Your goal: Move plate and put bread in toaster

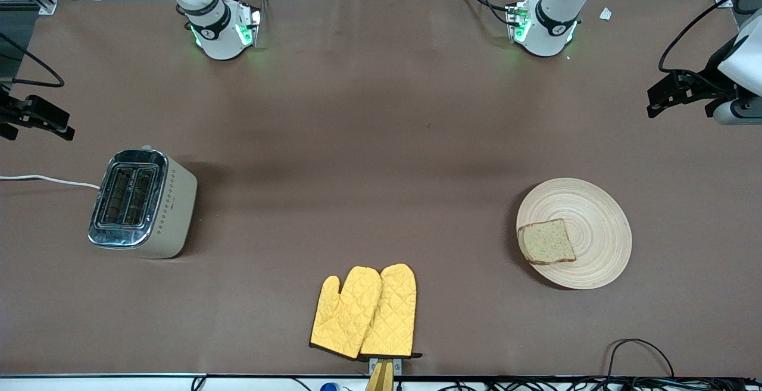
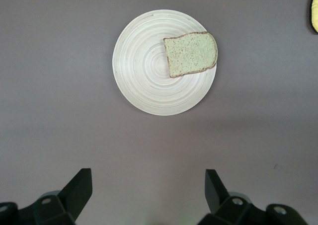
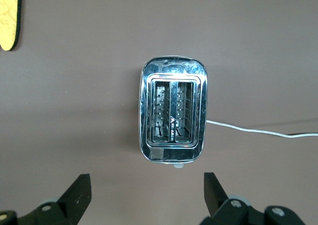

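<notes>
Spreading wide apart, the left gripper (image 2: 148, 192) shows only its two dark fingers (image 2: 77, 187) in the left wrist view, the rest cut off at the frame edge, and it hangs in the air near the plate (image 2: 144, 81) with nothing between them. The right gripper (image 3: 147, 192) is likewise parted and empty above the toaster (image 3: 173, 115); in the front view both grippers sit at the frame's edges, partly cropped. The bread (image 1: 546, 241) lies flat on the plate's (image 1: 598, 233) rim portion toward the right arm's end, one edge overhanging slightly. The toaster (image 1: 143, 203) stands at the right arm's end of the brown surface (image 1: 357, 141), its slots running away from the front camera; both slots look empty in the right wrist view. Only the front view shows the yellow oven mitts (image 1: 364, 312) whole
</notes>
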Action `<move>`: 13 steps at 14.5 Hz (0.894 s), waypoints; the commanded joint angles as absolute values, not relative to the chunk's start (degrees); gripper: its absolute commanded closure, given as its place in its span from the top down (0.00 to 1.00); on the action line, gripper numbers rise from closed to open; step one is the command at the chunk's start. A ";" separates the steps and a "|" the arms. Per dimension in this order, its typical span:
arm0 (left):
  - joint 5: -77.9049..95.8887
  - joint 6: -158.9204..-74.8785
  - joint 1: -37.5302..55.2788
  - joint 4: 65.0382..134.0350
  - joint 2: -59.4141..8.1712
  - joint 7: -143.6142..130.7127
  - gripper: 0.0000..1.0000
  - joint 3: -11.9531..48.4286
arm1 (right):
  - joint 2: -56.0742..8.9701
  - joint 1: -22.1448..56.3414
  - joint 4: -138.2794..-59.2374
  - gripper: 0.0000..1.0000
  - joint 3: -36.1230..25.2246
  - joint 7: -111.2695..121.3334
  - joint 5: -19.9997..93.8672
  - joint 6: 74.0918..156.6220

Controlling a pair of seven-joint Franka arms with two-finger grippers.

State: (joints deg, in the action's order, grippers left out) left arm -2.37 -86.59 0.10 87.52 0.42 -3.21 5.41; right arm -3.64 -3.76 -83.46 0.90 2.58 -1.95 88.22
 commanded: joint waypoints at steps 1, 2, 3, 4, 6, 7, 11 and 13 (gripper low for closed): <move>-2.29 -85.61 0.00 86.22 0.17 -2.29 1.00 5.54 | -3.87 -4.13 -83.06 1.00 1.23 2.64 -2.20 87.89; -2.11 -85.61 0.09 86.13 0.09 -2.37 1.00 5.54 | -3.87 -4.13 -83.06 1.00 1.23 2.64 -2.20 87.89; -2.11 -85.61 0.00 86.13 -0.17 -2.37 1.00 5.45 | -3.87 -4.13 -83.06 1.00 1.23 2.64 -2.20 87.89; -1.76 -85.61 -0.17 86.13 -0.52 -2.29 1.00 5.19 | -3.87 -4.22 -83.06 1.00 1.23 2.64 -2.20 87.89; -0.71 -85.69 -0.96 85.17 -3.06 -2.46 1.00 4.66 | -3.87 -4.22 -83.06 1.00 1.23 2.64 -2.20 87.89; 0.51 -86.22 -2.01 85.17 -4.29 -2.55 1.00 4.66 | -3.87 -4.22 -83.06 1.00 1.23 2.64 -2.20 87.89; 11.31 -93.15 -11.32 85.43 -11.58 -2.37 1.00 4.66 | -3.87 -4.22 -83.06 1.00 1.23 2.64 -2.20 87.89; 14.31 -96.75 -14.31 85.34 -16.15 -2.37 1.00 4.66 | -3.87 -4.22 -83.06 1.00 1.23 2.55 -2.20 87.72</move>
